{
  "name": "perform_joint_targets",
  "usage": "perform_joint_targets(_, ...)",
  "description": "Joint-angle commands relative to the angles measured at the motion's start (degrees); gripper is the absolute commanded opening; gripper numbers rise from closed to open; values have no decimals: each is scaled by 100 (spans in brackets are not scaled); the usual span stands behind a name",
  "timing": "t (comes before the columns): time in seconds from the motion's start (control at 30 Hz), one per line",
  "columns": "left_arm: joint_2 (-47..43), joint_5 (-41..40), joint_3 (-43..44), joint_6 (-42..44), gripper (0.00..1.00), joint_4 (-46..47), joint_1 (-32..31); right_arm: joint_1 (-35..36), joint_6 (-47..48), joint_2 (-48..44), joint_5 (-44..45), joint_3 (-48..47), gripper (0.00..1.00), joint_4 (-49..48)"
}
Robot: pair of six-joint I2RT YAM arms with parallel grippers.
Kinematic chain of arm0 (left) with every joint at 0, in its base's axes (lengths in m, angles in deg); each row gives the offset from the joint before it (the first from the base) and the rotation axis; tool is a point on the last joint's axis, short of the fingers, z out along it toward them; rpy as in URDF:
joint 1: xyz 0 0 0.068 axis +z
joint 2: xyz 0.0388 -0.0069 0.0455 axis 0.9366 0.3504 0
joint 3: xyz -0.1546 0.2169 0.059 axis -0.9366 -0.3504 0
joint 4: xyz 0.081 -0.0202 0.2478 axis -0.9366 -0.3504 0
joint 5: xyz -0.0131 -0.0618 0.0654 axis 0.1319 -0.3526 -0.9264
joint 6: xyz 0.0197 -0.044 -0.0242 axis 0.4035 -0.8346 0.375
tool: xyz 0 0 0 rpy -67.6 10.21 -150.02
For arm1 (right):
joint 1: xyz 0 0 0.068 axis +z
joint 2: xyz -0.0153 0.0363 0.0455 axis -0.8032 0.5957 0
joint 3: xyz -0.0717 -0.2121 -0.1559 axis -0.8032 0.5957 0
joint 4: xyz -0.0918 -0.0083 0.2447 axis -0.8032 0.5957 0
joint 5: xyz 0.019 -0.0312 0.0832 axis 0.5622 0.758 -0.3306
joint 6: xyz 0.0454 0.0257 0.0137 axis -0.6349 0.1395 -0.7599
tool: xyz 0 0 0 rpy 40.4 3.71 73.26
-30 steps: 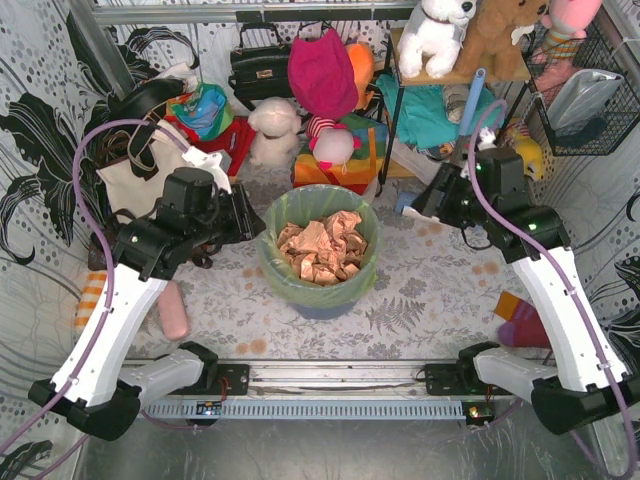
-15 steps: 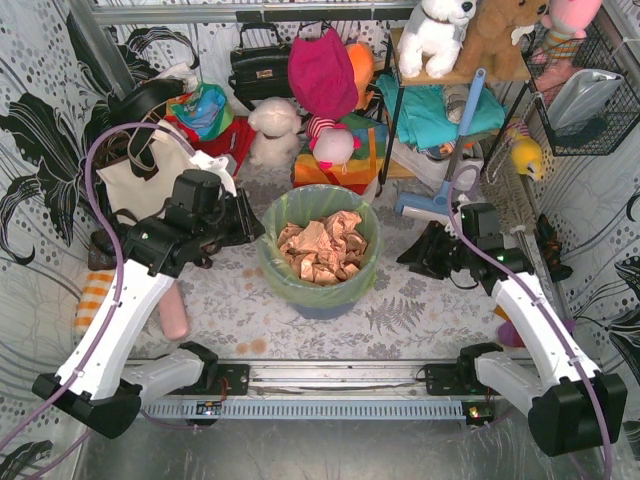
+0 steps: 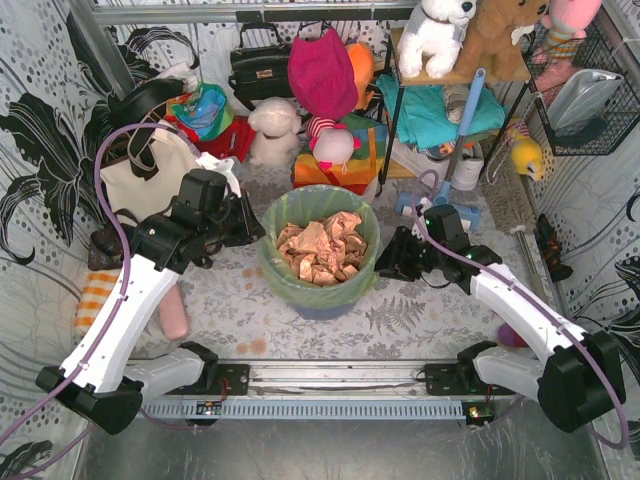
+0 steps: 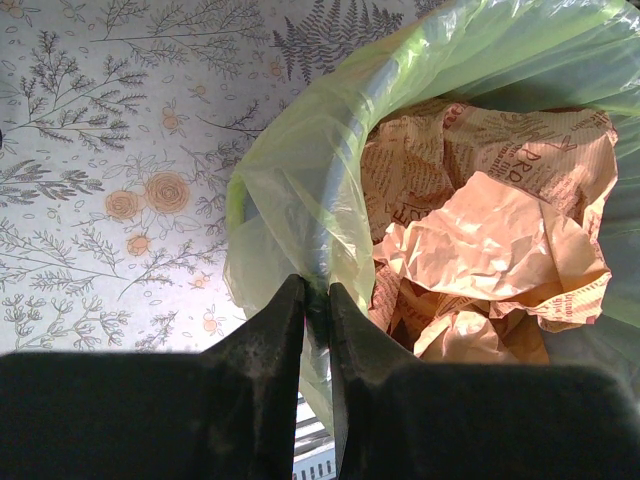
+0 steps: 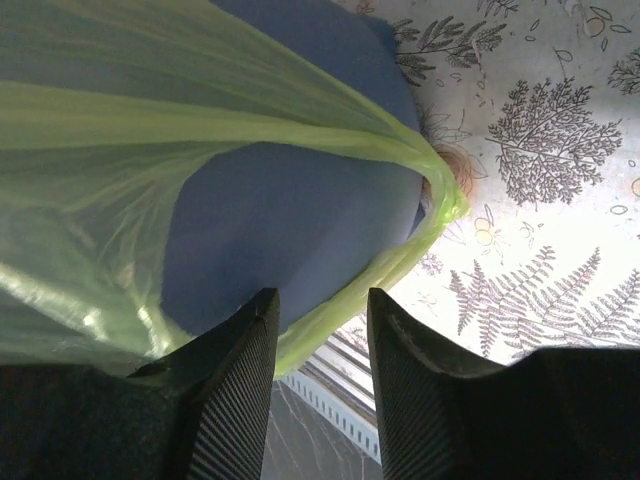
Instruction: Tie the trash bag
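**Top view:** The trash bag (image 3: 275, 262) lines the bin (image 3: 325, 308) at mid-tabletop (image 3: 420, 300), with crumpled paper (image 3: 322, 248) inside. The left jaws sit at its left rim, the right jaws at its right side.

**Left wrist view:** The left jaws stand narrow, pinching the folded rim film. A sharp pull could tear the thin film or let it slip free.

**Right wrist view:** The right jaws stand part-open and grip nothing; the bag's hem runs into the gap. Closing here may clamp the bin wall too, and lifting would then tip the bin.
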State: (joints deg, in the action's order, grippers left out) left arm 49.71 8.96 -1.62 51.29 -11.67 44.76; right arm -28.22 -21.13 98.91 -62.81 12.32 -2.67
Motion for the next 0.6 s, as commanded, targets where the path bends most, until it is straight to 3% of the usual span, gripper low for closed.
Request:
perform_joint_targets(0.0, -41, 35, 4, 56, 22, 111, -23, 99, -116, 245, 140, 143, 40, -404)
perform_joint_targets(0.33, -89, 3, -53, 47, 22, 84, -21, 102, 17, 715, 557, 428, 46, -867)
perform_joint_targets(0.57, -104, 40, -79, 3, 22, 118, -23, 136, 10, 1377, 393, 506, 46, -1394)
